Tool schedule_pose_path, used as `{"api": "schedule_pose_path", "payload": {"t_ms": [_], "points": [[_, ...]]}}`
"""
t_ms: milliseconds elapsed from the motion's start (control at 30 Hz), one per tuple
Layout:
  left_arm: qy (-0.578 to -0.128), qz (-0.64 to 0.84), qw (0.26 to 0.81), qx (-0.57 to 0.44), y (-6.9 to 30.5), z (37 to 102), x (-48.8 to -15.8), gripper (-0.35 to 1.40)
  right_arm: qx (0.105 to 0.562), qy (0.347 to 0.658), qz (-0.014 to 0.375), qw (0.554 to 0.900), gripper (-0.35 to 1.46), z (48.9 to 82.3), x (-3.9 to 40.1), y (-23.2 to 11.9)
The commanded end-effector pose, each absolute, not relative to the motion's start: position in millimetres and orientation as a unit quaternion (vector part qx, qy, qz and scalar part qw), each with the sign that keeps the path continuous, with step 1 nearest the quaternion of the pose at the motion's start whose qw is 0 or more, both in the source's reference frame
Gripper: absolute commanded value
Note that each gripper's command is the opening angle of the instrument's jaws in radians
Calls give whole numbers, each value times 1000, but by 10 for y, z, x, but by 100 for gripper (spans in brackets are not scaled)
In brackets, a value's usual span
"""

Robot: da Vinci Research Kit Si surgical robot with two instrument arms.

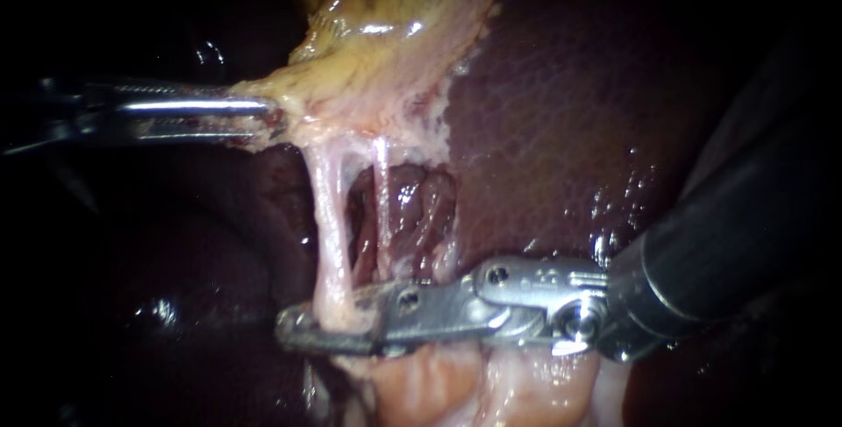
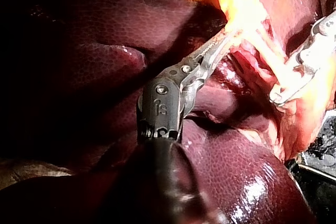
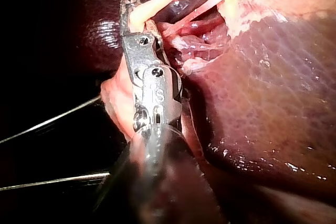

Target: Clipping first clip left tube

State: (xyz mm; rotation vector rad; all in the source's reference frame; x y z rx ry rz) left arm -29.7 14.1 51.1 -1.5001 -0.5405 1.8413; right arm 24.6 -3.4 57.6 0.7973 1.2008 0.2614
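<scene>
The lower end of the left tube (image 1: pixel 331 234) disappears behind the tip of the right instrument (image 1: pixel 331 326), whose blurred shaft is cut off by the edge far right of the tube. Left of the tube, the shaft of the left instrument (image 1: pixel 274 117) is lost in darkness, its jaw tips buried in the gallbladder (image 1: pixel 386 50).

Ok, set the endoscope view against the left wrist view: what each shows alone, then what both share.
Endoscope only: the right instrument's dark shaft, and the thin right tube clear of the left tube. Left wrist only: the left instrument's joint and shaft, over a liver lobe. Both: the left instrument's jaws shut on the gallbladder; the right instrument at the left tube.
</scene>
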Motion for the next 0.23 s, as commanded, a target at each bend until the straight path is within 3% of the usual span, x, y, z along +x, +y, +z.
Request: {"api": "schedule_pose_path", "payload": {"t_ms": [33, 233], "points": [[-208, 709, 346, -578, 141, 511, -297, -35, 364, 548, 119, 743, -35, 577, 246, -34], [-208, 709, 346, -578, 141, 512, -297, -35, 368, 546, 123, 743, -35, 578, 245, -34]]}}
